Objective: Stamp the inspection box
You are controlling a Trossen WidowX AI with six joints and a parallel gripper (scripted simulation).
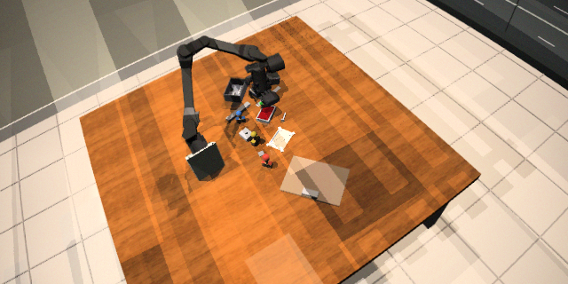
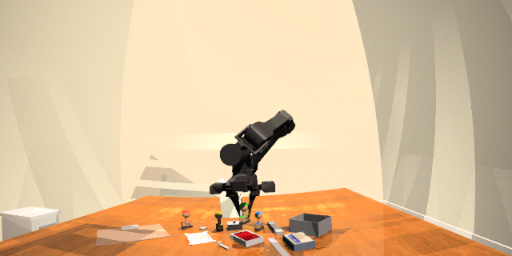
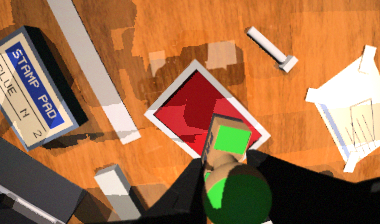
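My gripper (image 2: 245,214) (image 3: 224,161) is shut on the green-topped stamp (image 1: 260,104) (image 2: 244,208) (image 3: 236,200). The stamp is upright, its wooden block showing a green patch in the wrist view; its underside is hidden. There it overlaps the near right corner of the red ink pad (image 1: 266,114) (image 2: 246,237) (image 3: 191,110); in the exterior view it stands behind the pad, its exact height unclear. The white card (image 1: 280,138) (image 2: 200,238) (image 3: 341,100) lies right of the pad in the wrist view, with tabs at its corners and a thin outlined box; fine marks there are unclear.
Red (image 2: 186,219), yellow (image 2: 218,221) and blue (image 2: 258,220) knobbed stamps stand nearby. A blue-labelled stamp pad box (image 3: 28,90), a dark open bin (image 1: 235,90) (image 2: 310,225), a pale strip (image 3: 91,60) and a small white bolt-like piece (image 3: 271,47) lie around the red pad.
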